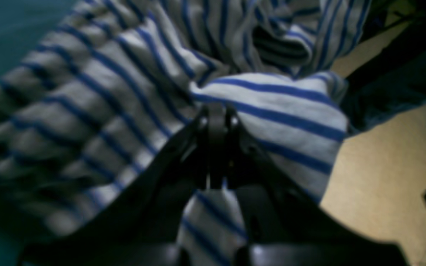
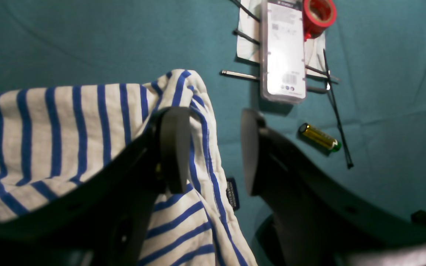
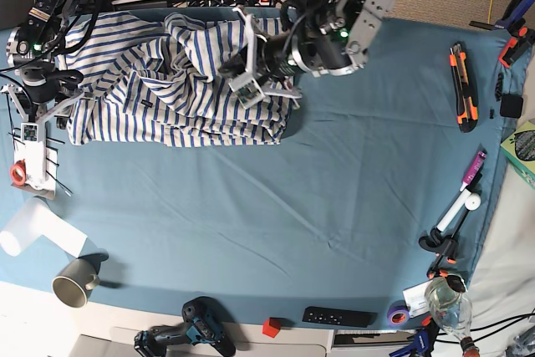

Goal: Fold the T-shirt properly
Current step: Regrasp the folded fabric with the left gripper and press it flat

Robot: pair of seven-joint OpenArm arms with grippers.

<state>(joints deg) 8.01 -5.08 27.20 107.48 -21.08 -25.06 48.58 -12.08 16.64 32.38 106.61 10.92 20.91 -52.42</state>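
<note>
One battery point(image 2: 319, 137) and red tape point(image 2: 318, 14) lie beside the T-shirt point(image 2: 68, 125).

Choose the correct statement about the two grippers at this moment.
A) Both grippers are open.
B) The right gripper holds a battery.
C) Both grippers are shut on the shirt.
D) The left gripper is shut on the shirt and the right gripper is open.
D: the left gripper pinches a fold of the T-shirt, while the right gripper shows a clear gap between its fingers.
</note>
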